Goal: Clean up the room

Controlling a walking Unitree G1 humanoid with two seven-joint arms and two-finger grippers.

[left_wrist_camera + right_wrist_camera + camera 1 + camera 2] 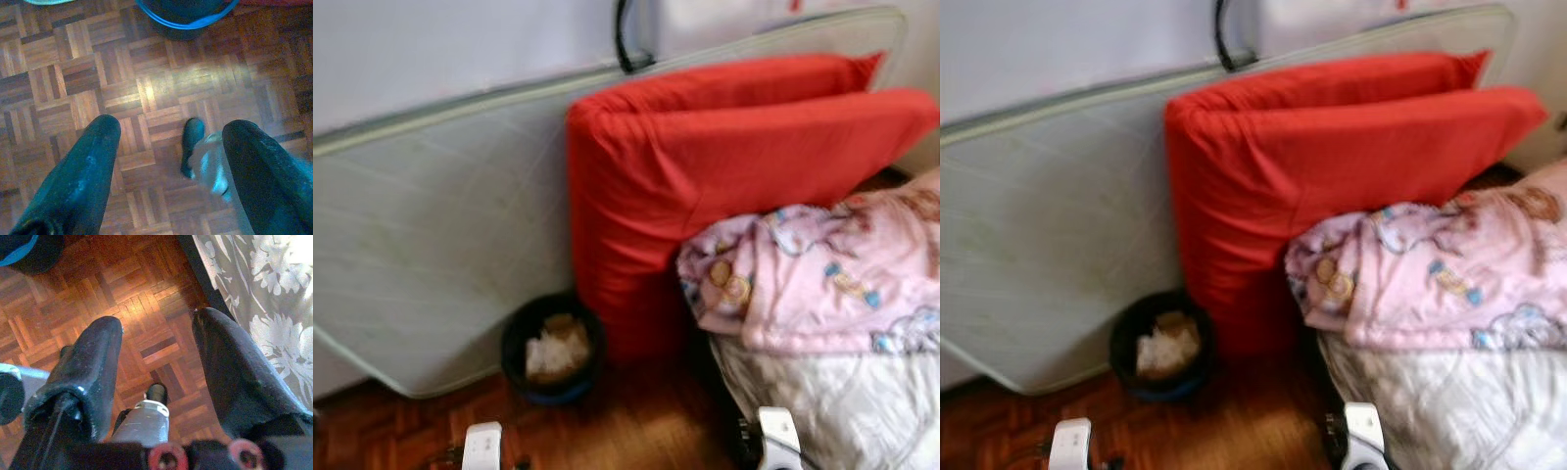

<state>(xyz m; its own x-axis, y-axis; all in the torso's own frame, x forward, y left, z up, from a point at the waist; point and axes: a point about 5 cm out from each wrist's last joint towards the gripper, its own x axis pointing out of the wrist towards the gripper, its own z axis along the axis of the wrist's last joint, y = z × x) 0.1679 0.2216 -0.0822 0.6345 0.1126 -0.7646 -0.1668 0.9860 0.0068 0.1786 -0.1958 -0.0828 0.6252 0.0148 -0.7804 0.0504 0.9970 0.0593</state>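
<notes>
A dark round bin with crumpled paper inside stands on the parquet floor, at the foot of a red cushion. A pink patterned blanket lies bunched on the bed at the right. My left gripper hangs open above bare floor, with the bin's blue rim a little ahead of it. My right gripper is open too and holds nothing. It hangs over the floor beside the bed's grey floral sheet.
A pale mattress leans on the wall behind the bin, with the red cushion against it. The bed with its white quilt fills the right side. Parquet floor lies open between bin and bed.
</notes>
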